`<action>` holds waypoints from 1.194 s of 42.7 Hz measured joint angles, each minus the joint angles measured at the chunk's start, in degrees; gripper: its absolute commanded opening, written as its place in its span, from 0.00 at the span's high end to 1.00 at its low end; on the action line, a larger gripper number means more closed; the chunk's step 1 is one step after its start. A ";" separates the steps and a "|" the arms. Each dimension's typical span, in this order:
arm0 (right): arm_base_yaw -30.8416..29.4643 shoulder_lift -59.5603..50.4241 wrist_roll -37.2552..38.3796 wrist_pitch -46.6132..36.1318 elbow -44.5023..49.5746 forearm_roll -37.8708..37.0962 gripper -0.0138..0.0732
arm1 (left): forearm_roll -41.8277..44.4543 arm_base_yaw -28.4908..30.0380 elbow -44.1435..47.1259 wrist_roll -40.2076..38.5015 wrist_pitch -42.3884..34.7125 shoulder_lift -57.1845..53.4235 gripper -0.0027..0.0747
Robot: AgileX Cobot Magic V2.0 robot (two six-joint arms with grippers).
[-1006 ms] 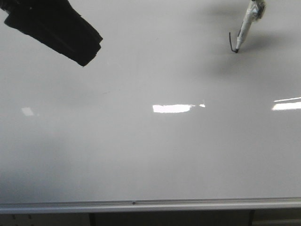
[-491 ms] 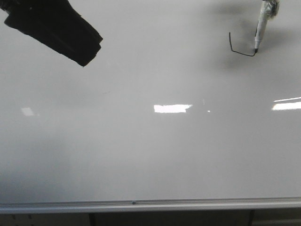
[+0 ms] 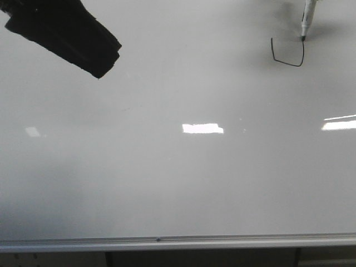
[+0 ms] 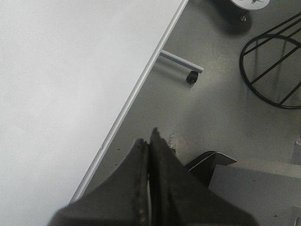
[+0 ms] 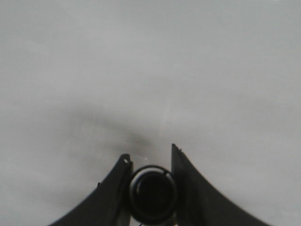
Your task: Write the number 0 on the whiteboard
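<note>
Whiteboard [image 3: 167, 178] fills nearly the whole front view, glossy, silver rail along the near edge. Big, rigid and slick: it won't give under the tip, so pressure has to stay light or the line skips. Nothing on it needs gripping.

My left gripper [image 4: 149, 155] hangs off the board's near edge over the floor, fingers pressed together on nothing. In the front view that arm is just the dark block at far left. Idle.

My right gripper [image 5: 151, 162] pinches the marker [image 3: 307, 16] round its barrel, one finger each side, cap end looking into the wrist camera. Marker is light, stiff, smooth plastic, so I'd say it can twist or slide in the pads if I lean on it. Mid-barrel hold looks right; grabbing nearer the tip would block the stroke.

The 0 [image 3: 288, 53] sits far right on the board, near the far edge. Three sides are down: left side, bottom, right side. Top is open. Marker tip sits at the upper right corner, touching or nearly touching.

Judgement: one stroke across to the upper left end closes the loop.
</note>
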 measured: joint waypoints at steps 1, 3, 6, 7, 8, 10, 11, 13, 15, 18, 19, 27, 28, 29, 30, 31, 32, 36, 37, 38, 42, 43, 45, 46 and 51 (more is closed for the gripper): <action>0.00 0.00 0.00 -0.18 0.00 0.11 0.91 | 0.00 0.00 0.00 0.00 0.00 0.00 0.99; 0.00 0.00 0.00 -0.58 0.00 0.38 0.91 | 0.00 0.00 0.00 0.00 0.00 0.00 0.99; 0.00 0.00 0.00 -1.14 0.00 0.82 0.91 | 0.00 0.00 0.00 0.00 0.00 0.00 0.99; 0.10 0.00 0.00 -1.31 0.00 1.07 0.91 | 0.00 0.00 0.00 0.00 0.00 0.00 0.99; 0.25 0.00 0.00 -1.70 0.00 1.24 0.91 | 0.00 0.00 0.00 0.00 0.00 0.00 0.99; 0.35 0.00 0.00 -2.40 0.00 1.60 0.91 | 0.00 0.00 0.00 0.00 0.00 0.00 0.99; 0.50 0.00 0.00 -2.66 0.00 1.77 0.91 | 0.00 0.00 0.00 0.00 0.00 0.00 0.99; 0.91 0.00 0.00 -3.05 0.00 1.89 0.91 | 0.00 0.00 0.00 0.00 0.00 0.00 0.99; 1.37 0.00 0.00 -3.33 0.00 2.00 0.91 | 0.00 0.00 0.00 0.00 -0.11 0.00 0.99; 2.18 0.00 0.00 -3.57 0.00 2.09 0.91 | 0.00 0.00 0.00 0.00 -0.11 0.00 0.99; 2.45 0.00 0.00 -3.65 0.00 2.09 0.91 | 0.00 0.00 0.00 0.00 -0.11 0.00 0.99; 4.39 0.76 0.00 -4.46 0.00 2.97 0.91 | 0.00 0.00 0.00 0.00 -0.11 0.00 0.99; 4.67 0.91 0.00 -4.56 0.00 3.21 0.91 | 0.00 0.00 0.00 0.00 -0.11 0.00 0.99; 4.81 1.03 0.00 -4.56 0.00 3.21 0.91 | 0.00 0.00 0.00 0.00 -0.11 0.00 0.99; 4.93 1.16 0.00 -4.56 0.00 3.37 0.91 | 0.00 0.00 0.00 0.00 -0.11 0.00 0.99; 5.06 1.16 0.00 -4.56 0.00 3.49 0.91 | 0.00 0.00 0.00 0.00 -0.11 0.00 0.99; 5.24 1.26 0.00 -4.44 0.00 3.50 0.91 | 0.00 0.00 0.00 0.00 -0.11 0.00 0.99; 5.47 1.26 0.00 -4.02 0.00 3.60 0.91 | 0.00 0.00 0.00 0.00 -0.11 0.00 0.99; 5.47 1.29 0.00 -3.90 0.00 3.60 0.91 | 0.00 0.00 0.00 0.00 -0.11 0.00 0.99; 5.47 1.29 0.00 -3.73 0.00 3.60 0.91 | 0.00 0.00 0.00 0.00 -0.11 0.00 0.99; 5.47 1.01 0.00 -1.41 -0.22 3.60 0.91 | 0.00 0.00 0.00 0.00 -0.11 0.00 0.99; 5.47 0.82 0.00 -0.78 -0.35 3.60 0.91 | 0.00 0.00 0.00 0.00 -0.11 0.00 0.99; 5.47 -0.16 0.00 2.18 -0.98 3.79 0.91 | 0.00 0.00 0.00 0.00 -0.11 0.00 0.99; 5.47 -0.67 0.00 3.01 -1.38 4.11 0.91 | 0.00 0.00 0.00 0.00 -0.11 0.00 0.99; 5.47 -4.57 0.00 9.78 -4.90 5.93 0.91 | 0.00 0.00 0.00 0.00 -0.11 0.00 0.99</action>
